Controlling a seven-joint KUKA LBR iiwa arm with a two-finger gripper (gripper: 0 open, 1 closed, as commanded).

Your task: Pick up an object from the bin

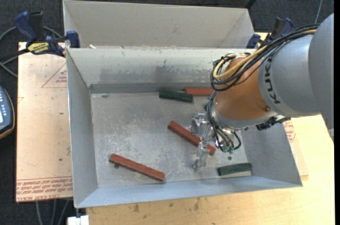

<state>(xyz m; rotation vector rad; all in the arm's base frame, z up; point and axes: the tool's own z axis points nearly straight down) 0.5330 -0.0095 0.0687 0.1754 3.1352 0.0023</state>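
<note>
Lying flat on the floor of the grey bin (79, 128), a red-brown bar (182, 133) sits just toward 4 o'clock of the floor's middle. Its long axis runs from 10 o'clock to 4 o'clock. It is a slim, straight stick with squared edges, dull brick-red along its whole length. The pincer (201, 142) hangs over the bar's 4 o'clock end, released. Its metal fingers (201, 160) stand apart on either side of the stick, one toward 12 o'clock and one toward 6 o'clock; whether they touch it cannot be told.

Five sticks are in the bin: three reddish and two dark green. A longer red-brown stick (137, 167) lies toward 7 o'clock, well apart, also pointing 10 to 4. Against the back wall, toward 12 o'clock, a green stick (175, 95) and an orange-red stick (199, 92) lie end to end along 9 to 3. The second green stick (234, 169) lies by the front wall at 5 o'clock, near the pincer.
</note>
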